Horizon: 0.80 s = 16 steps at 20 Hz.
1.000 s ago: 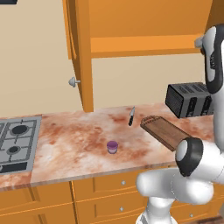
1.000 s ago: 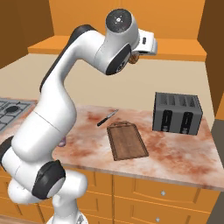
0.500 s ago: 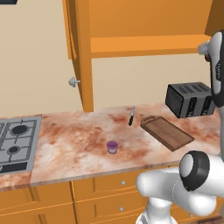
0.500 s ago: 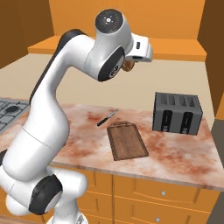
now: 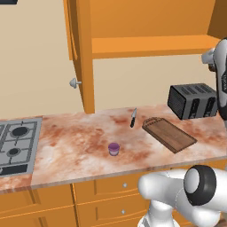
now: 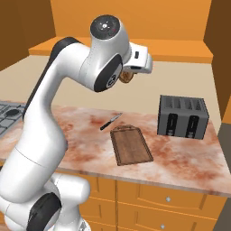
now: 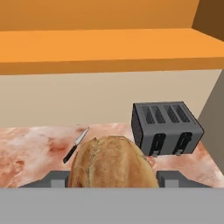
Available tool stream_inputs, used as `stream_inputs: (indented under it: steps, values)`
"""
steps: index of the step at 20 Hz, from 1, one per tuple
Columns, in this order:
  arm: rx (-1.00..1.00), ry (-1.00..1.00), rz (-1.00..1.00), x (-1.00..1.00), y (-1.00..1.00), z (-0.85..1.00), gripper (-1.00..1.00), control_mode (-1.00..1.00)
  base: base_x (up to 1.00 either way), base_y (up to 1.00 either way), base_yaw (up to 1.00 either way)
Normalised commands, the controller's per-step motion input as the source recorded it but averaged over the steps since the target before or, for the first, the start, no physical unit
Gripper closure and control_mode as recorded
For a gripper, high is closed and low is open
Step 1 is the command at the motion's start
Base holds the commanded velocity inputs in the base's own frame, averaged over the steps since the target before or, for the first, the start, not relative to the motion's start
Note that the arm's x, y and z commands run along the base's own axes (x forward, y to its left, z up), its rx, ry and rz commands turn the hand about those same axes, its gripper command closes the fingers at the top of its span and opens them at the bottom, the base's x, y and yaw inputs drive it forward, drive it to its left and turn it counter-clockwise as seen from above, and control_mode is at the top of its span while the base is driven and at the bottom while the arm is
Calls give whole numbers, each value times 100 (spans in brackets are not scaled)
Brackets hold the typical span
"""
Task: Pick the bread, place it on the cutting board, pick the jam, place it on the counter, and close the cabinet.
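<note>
The bread [image 7: 113, 161], a brown crusty lump, sits between my gripper [image 7: 113, 180] fingers, which are shut on it. In the right base view the bread [image 6: 127, 77] hangs high above the counter [image 6: 180, 158], below the cabinet shelf and above the far end of the cutting board [image 6: 131, 145]. The dark cutting board [image 5: 170, 134] lies bare on the counter [image 5: 75, 146]. The purple jam [image 5: 114, 149] jar stands upright on the counter near its front edge. The cabinet [image 5: 150, 44] is open, its door [image 5: 79, 53] swung out to the left, edge-on.
A black toaster [image 5: 194, 100] stands at the back right of the cutting board. A small knife [image 5: 133, 118] lies on the counter behind the board. A grey gas hob [image 5: 15, 142] is set in at the left. Orange drawers [image 5: 106, 190] run beneath.
The hand with the bread has come down a little from the cabinet shelf, and the arm's elbow has swung left in the right base view. Jam, board and door have not moved.
</note>
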Motion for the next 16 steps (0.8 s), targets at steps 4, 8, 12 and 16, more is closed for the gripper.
stream_inputs:
  steps: [4,8,12,16]
  values:
    - [-1,0,0,-11,13,-34,100,-100,0,0,0]
    - [0,3,0,-2,13,-26,100,-100,0,0,0]
    - [0,3,0,0,7,-26,100,-100,0,0,0]
    - [0,0,0,0,0,-29,100,-100,0,0,0]
